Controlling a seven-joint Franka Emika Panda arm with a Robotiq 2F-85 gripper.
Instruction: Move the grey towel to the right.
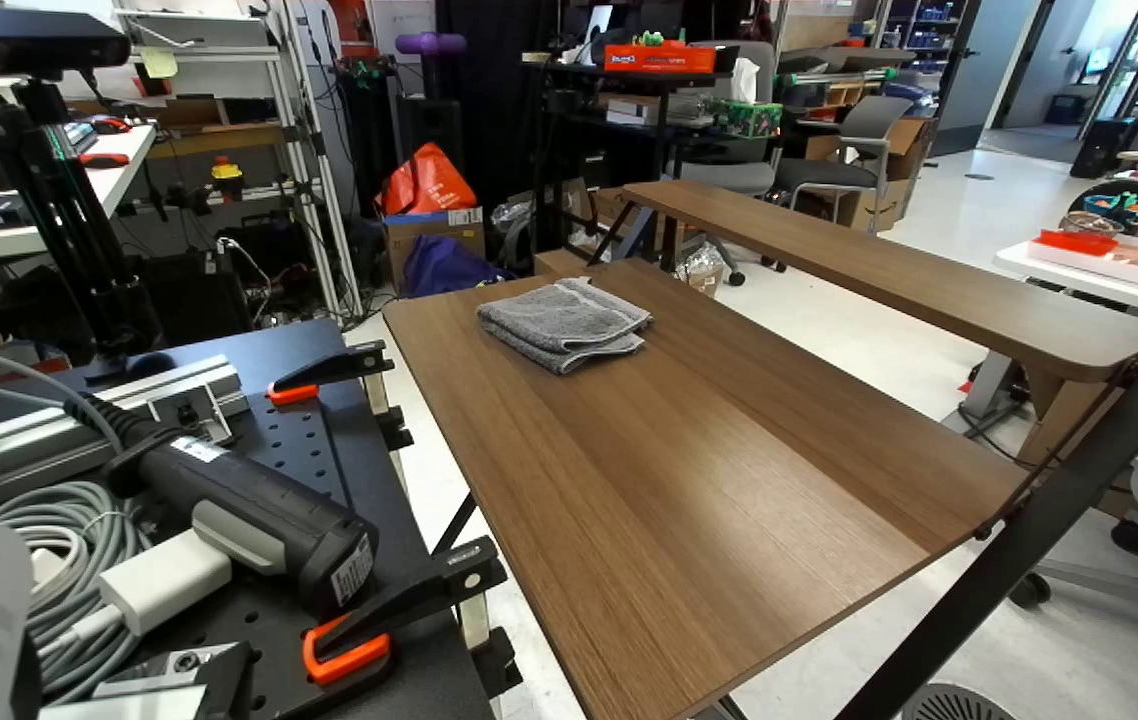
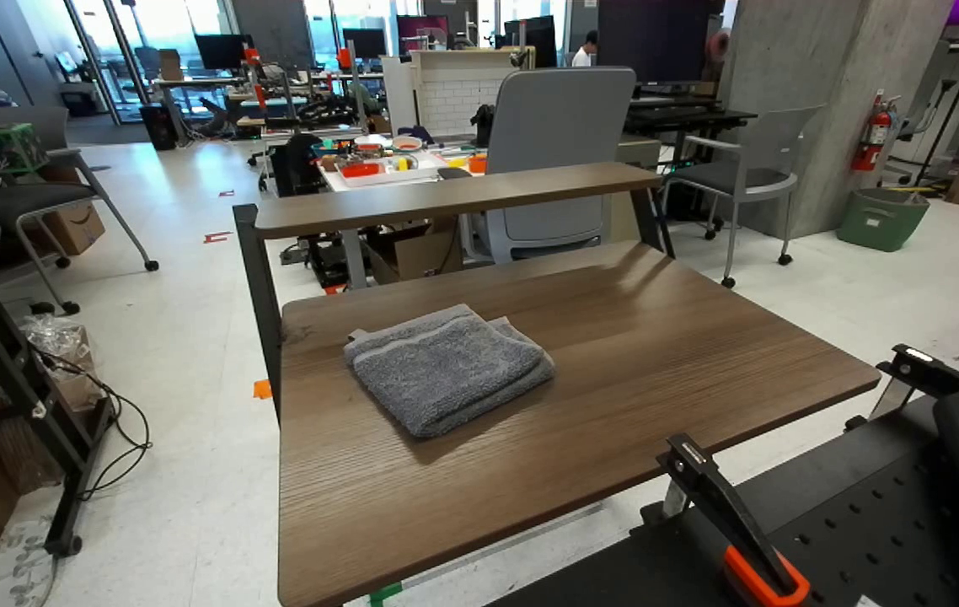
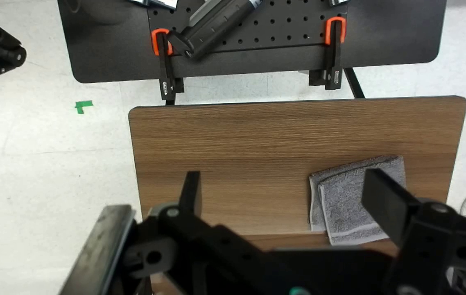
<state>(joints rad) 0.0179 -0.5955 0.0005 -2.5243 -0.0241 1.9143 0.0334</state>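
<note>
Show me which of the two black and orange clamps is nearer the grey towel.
The right-hand clamp in the wrist view: there the towel appears below it, while the left-hand clamp stands farther off.

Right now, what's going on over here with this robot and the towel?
The robot's end effector is open and holds nothing, so nothing is being handled at this moment. The grey towel, meant to go to the right, lies folded on the brown table, and both exterior views show nothing gripping it. In the wrist view, one finger hides part of the towel from the camera.
</note>
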